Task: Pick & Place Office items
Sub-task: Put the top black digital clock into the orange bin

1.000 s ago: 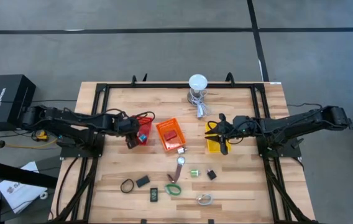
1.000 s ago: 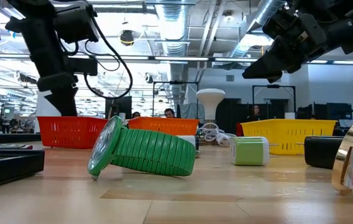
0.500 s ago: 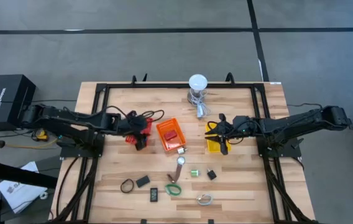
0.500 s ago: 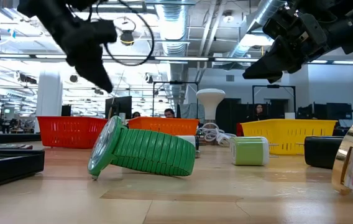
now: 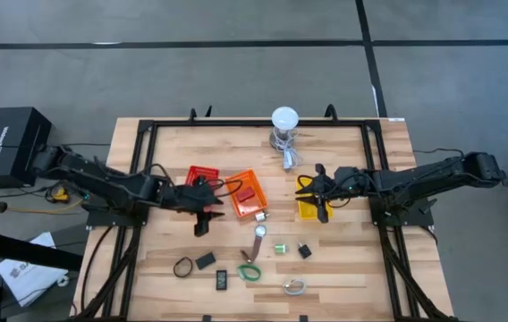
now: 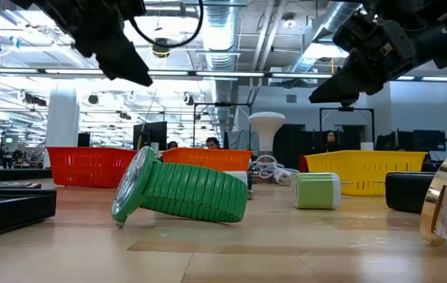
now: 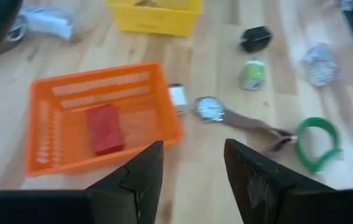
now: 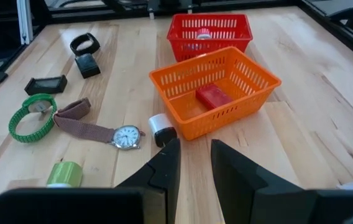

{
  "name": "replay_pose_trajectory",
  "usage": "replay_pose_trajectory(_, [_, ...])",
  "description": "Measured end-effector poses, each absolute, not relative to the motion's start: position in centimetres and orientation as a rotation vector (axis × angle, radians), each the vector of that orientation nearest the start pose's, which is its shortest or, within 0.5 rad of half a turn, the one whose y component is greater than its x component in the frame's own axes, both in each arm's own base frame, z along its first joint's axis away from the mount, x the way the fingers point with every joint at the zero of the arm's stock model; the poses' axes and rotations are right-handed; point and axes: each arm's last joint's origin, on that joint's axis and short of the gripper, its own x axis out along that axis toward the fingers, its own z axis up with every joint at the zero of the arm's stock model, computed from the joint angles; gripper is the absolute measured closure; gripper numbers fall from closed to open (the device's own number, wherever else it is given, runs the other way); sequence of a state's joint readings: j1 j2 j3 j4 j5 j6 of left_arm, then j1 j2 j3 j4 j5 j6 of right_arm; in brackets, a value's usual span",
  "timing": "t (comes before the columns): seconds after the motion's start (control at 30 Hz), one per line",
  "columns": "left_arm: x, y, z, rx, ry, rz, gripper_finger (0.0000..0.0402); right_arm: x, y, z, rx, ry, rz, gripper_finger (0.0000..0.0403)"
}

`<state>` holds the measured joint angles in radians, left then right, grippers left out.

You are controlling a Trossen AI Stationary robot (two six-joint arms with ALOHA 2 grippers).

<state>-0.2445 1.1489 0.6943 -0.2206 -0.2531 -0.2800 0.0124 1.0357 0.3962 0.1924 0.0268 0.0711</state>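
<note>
The office items lie loose on the near half of the table: a black band ring [image 5: 183, 266], black blocks [image 5: 205, 261], a green band [image 5: 249, 272], a brown-strapped watch [image 5: 260, 234], a green bit [image 5: 280, 249] and a metal clip [image 5: 294, 286]. My left gripper [image 5: 202, 217] hovers open and empty over bare wood near the orange basket [image 5: 246, 194]. The left wrist view looks past its fingers [image 7: 192, 168] at the watch [image 7: 210, 109] and green band [image 7: 316, 143]. My right gripper [image 5: 317, 193] waits open above the yellow basket [image 5: 309, 207].
A red basket [image 5: 202, 174] stands left of the orange basket, which holds a red block [image 7: 104, 127]. A white-domed lamp [image 5: 283, 119] with its cable stands at the far edge. A black frame [image 5: 147, 134] borders the table. Bare wood lies between the baskets and the items.
My left gripper has moved from over the red basket toward the near edge and a little to the right, still moving beside the orange basket. The right arm has kept still.
</note>
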Motion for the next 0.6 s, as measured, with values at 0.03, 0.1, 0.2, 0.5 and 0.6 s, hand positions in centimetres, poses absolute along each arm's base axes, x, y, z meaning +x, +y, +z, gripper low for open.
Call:
replay_pose_trajectory(0.03, [22.8, -5.2, 23.1, -0.113, 0.639, 0.09, 0.0239, 20.5, 0.2, 19.0, 0.061, 0.45, -0.03, 0.0321])
replay_pose_trajectory(0.1, [22.7, -5.7, 23.2, -0.134, 0.634, 0.079, 0.0239, 20.5, 0.2, 19.0, 0.061, 0.451, -0.03, 0.0321])
replay_pose_trajectory(0.2, [22.6, -6.3, 23.2, -0.179, 0.633, 0.072, 0.0239, 20.5, 0.2, 19.0, 0.061, 0.452, -0.03, 0.0321])
replay_pose_trajectory(0.5, [22.3, -8.0, 22.9, -0.194, 0.621, 0.076, 0.0239, 20.5, 0.2, 19.0, 0.061, 0.452, -0.03, 0.0321])
replay_pose_trajectory(0.6, [22.7, -8.6, 22.2, -0.191, 0.637, 0.083, 0.0239, 20.5, 0.2, 19.0, 0.069, 0.454, -0.032, 0.0321])
